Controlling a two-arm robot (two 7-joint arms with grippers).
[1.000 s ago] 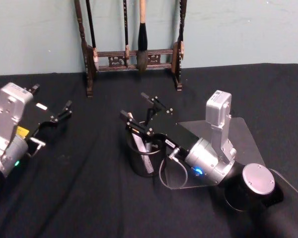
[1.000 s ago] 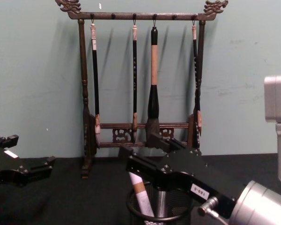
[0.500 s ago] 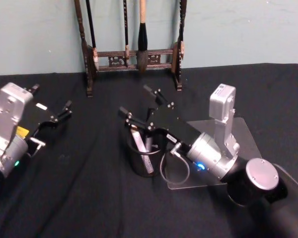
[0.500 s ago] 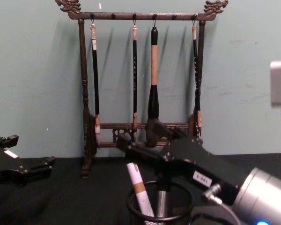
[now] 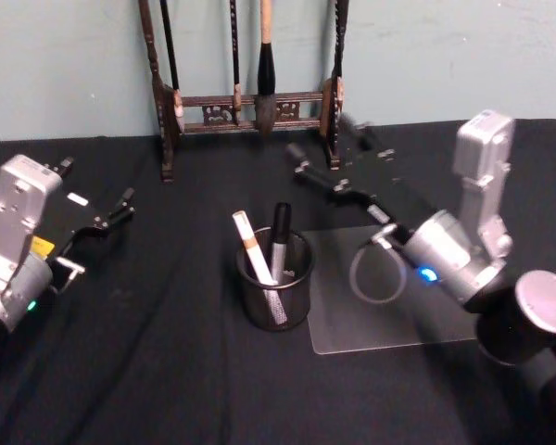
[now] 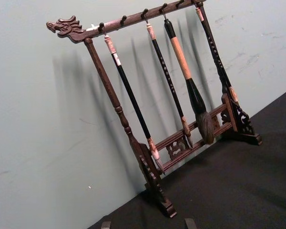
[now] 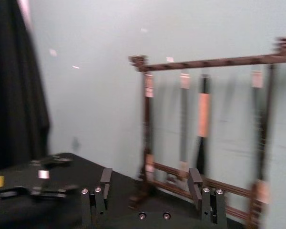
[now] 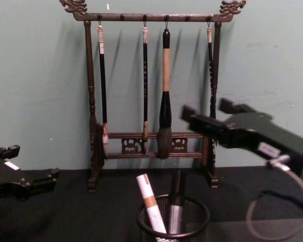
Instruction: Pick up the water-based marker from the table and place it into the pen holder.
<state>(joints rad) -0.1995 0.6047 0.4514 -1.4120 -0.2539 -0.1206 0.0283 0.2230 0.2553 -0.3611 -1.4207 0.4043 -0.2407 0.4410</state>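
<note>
The water-based marker (image 5: 251,247), white with a tan band, leans inside the pen holder (image 5: 274,295), a black mesh cup near the table's middle. In the chest view the marker (image 8: 149,201) sticks out above the holder's rim (image 8: 144,224), beside a dark pen (image 8: 175,199). My right gripper (image 5: 326,150) hovers open and empty behind and to the right of the holder, up near the brush rack; it also shows in the chest view (image 8: 206,109) and the right wrist view (image 7: 150,175). My left gripper (image 5: 94,185) rests open at the table's left.
A tall dark wooden brush rack (image 5: 250,100) with hanging brushes stands at the back against the wall. A clear plastic sheet (image 5: 389,297) lies on the black cloth just right of the holder. Black cloth lies bare in front of the holder and between it and the left arm.
The right gripper has let go of the marker in the holder, then risen and pulled back to the right, toward the brush rack. The left arm has stayed still.
</note>
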